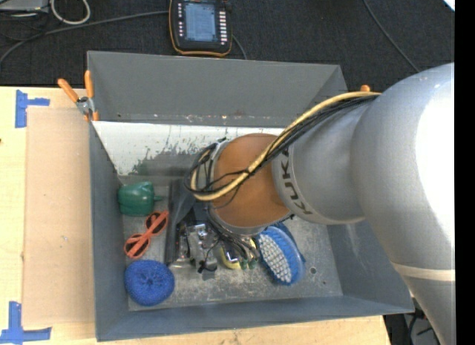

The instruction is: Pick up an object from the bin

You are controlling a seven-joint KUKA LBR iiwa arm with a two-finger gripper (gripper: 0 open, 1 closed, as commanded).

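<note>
The gripper point(194, 251) is way down near the floor of the bin point(215, 91), tucked under the arm's orange cover, and honestly I can't tell if it's open or closed. Closest to it is a dark slim piece point(179, 214) just beside it on the view's left, long axis running toward the back wall. A blue brush point(280, 256) lies just to its right. Orange sunglasses point(146, 234), a blue scrub pad point(148, 282) and a green toy point(136, 198) sit further left.

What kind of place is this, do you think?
Most likely a robotics lab: a KUKA arm reaches into a grey bin of small loose things, and a teach pendant lies among cables on the dark surface behind it.
</note>
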